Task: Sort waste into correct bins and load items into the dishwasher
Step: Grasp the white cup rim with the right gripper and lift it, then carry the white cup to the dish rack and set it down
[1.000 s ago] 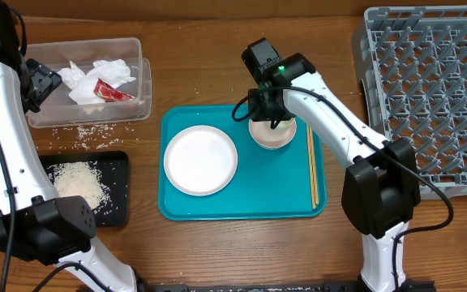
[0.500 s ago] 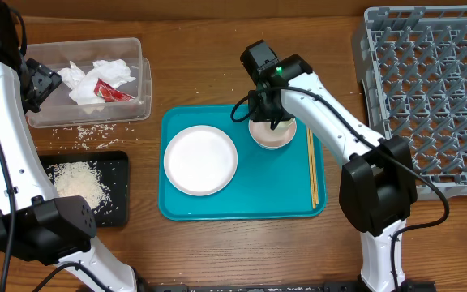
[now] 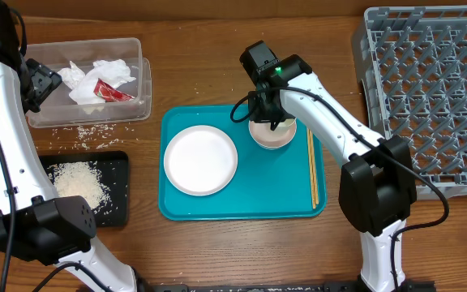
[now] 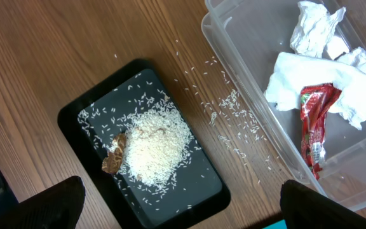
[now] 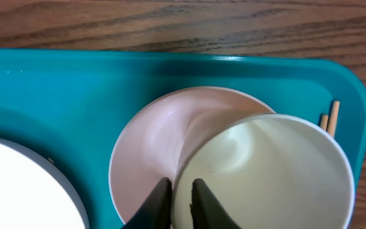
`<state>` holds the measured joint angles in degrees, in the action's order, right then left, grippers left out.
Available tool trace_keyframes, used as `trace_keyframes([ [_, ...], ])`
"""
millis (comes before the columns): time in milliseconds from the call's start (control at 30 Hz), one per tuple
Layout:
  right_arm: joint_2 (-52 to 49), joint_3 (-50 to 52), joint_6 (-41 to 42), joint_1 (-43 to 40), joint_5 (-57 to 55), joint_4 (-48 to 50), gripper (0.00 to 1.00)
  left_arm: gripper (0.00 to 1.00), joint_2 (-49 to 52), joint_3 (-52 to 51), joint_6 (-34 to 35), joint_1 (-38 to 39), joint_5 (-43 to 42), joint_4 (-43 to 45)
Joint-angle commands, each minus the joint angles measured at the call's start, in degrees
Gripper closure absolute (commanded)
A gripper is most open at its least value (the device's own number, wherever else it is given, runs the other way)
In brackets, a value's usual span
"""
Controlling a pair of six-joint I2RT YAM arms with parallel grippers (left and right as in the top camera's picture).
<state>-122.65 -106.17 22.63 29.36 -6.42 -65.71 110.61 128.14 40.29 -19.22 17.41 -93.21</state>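
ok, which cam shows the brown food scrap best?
Left wrist: the brown food scrap lies plain beside the rice pile in the black tray. Overhead: too small to make out. Right wrist: not in view.

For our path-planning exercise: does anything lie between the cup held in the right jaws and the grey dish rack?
Only the chopsticks, lying flat on the teal tray to the right of the cup. Past them only tabletop shows before the rack. Nothing tall stands between.
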Motion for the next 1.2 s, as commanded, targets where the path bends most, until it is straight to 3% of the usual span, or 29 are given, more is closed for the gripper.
trace_keyframes([
  [0, -0.3, -1.1, 0.3, 0.3, 1.5, -0.5, 0.89, 0.0, -0.2, 0.5, -0.5, -0.2, 1.0, 0.1],
  [100, 0.2, -4.1, 0.2, 0.1, 1.9, -2.7, 0.96, 0.0, -0.2, 0.5, -0.5, -0.2, 1.0, 0.1],
  [400, 2.0, -25.4, -2.7, -6.0, 0.9, -17.1, 0.96, 0.0, -0.2, 0.5, -0.5, -0.2, 1.0, 0.1],
  [700, 2.7, -44.7, -5.0, -25.6, 1.3, -24.4, 0.96, 0.0, -0.2, 0.5, -0.5, -0.2, 1.0, 0.1],
  [867, 2.4, -45.2, -5.1, -40.0, 12.1, -16.9, 0.96, 0.0, -0.2, 0.5, -0.5, -0.2, 1.0, 0.1],
  [1167, -0.2, -34.7, -5.1, -56.6, 27.9, 9.8, 0.96, 0.0, -0.2, 0.5, -0.5, -0.2, 1.0, 0.1],
])
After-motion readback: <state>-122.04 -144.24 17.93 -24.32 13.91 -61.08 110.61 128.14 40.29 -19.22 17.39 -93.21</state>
